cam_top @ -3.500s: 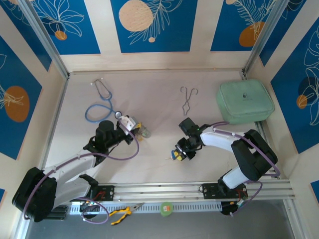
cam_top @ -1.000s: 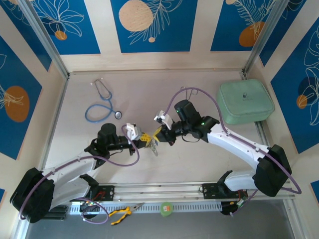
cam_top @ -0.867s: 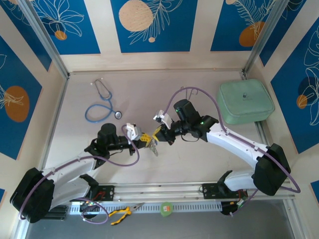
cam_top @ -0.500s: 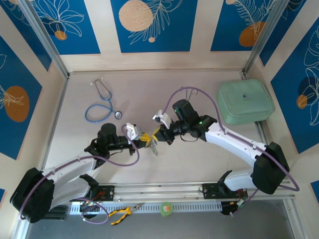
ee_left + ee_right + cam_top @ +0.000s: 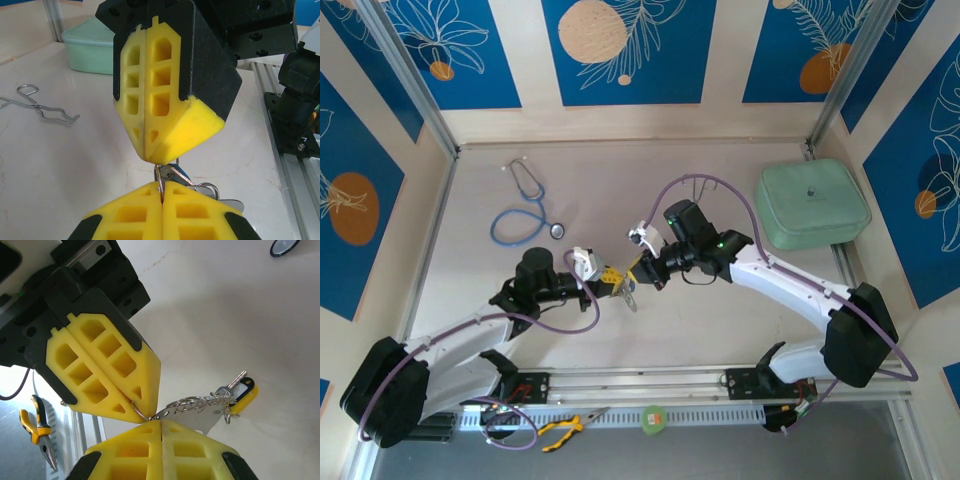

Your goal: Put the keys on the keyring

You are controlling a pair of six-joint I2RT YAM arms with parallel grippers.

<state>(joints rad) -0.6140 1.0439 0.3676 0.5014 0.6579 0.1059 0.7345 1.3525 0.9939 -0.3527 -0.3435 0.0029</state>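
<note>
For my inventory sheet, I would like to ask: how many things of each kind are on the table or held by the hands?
stethoscope: 1
forceps: 1
green case: 1
keyring bunch, held in the air: 1
Total: 4

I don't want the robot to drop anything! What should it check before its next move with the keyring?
1. Left hand shut on the thin silvery metal keyring: ok.
2. Right hand shut on a flat silver metal piece, perhaps a key: ok.
3. Tips of both hands close together: ok.
4. Key already threaded onto the keyring: cannot tell.
5. Small yellow plastic tag dangling clear of both hands: ok.
6. Blue-tubed stethoscope lying away from the hands: ok.
</note>
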